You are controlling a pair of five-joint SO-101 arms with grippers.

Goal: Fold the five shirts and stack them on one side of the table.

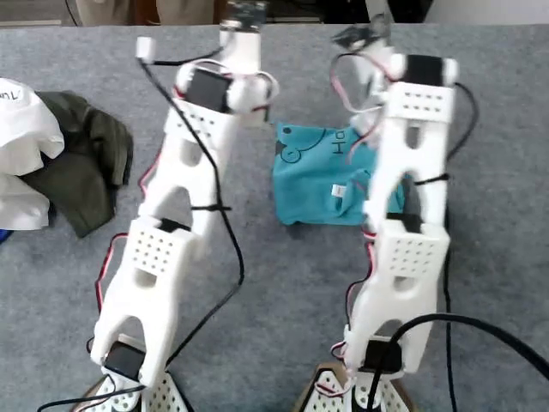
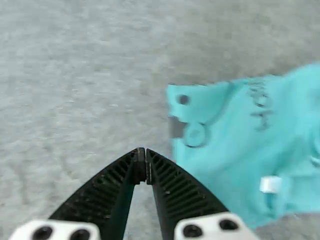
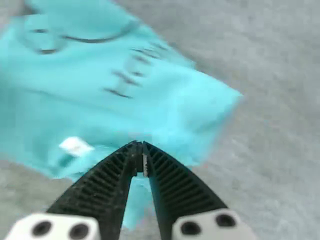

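A folded teal shirt [image 1: 319, 176] lies on the grey table [image 1: 283, 283] between the two arms. My left gripper [image 2: 141, 165] is shut and empty, over bare table just beside a corner of the teal shirt [image 2: 240, 145]. Shut as well, my right gripper [image 3: 139, 151] hovers over the teal shirt [image 3: 110, 95] near one folded edge, with no cloth seen between its fingers. A crumpled white shirt [image 1: 21, 146] and a dark green shirt [image 1: 81, 163] lie heaped at the table's left side.
A bit of blue cloth [image 1: 3, 233] pokes in at the left edge under the white shirt. Black cables [image 1: 480, 330] trail over the right front of the table. Open grey surface lies in front of the teal shirt and at the far right.
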